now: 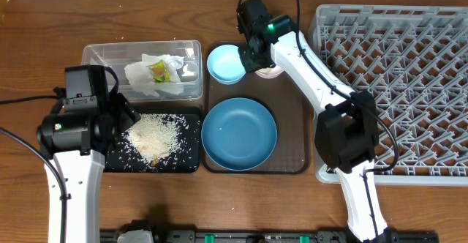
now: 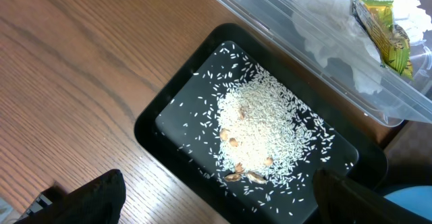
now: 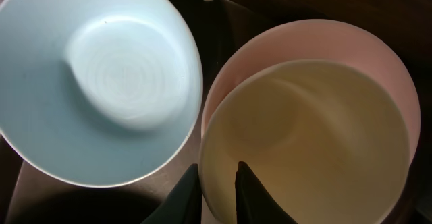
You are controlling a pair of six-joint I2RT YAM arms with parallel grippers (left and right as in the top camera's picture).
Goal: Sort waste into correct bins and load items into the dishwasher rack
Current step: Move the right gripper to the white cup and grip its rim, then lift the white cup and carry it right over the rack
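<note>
Left gripper [image 2: 217, 187]: jaws wide apart and holding nothing, above the near end of the black tray [image 2: 145, 126]; both dark fingers are cut off by the bottom edge of the wrist view.
Rice [image 2: 263, 126]: heaped in the middle of the black tray, with stray grains scattered to its walls.
Unclear bits: a few tan pieces [image 2: 246, 177] lie at the heap's edge, possibly food scraps; they are too small to name.
Clear tub [image 1: 95, 53]: just beside the black tray; it holds the crumpled napkin [image 2: 337, 42] with the yellow-green wrapper [image 2: 381, 32] on top.
Right gripper [image 3: 217, 197]: fingers close together, still closing on the rim of the small white cup [image 3: 317, 143], one inside and one outside.
Cup's place: it sits inside the pink bowl [image 3: 270, 45], which the gripper mostly hides from overhead.
Light-blue bowl [image 3: 101, 82]: empty, just left of the pink bowl.
Dark-blue plate [image 1: 239, 133]: empty, on the brown serving tray [image 1: 292, 137], nearer the front.
Dishwasher rack [image 1: 409, 67]: right of the tray, cut off at the frame edge, its left side crossed by the right arm.
</note>
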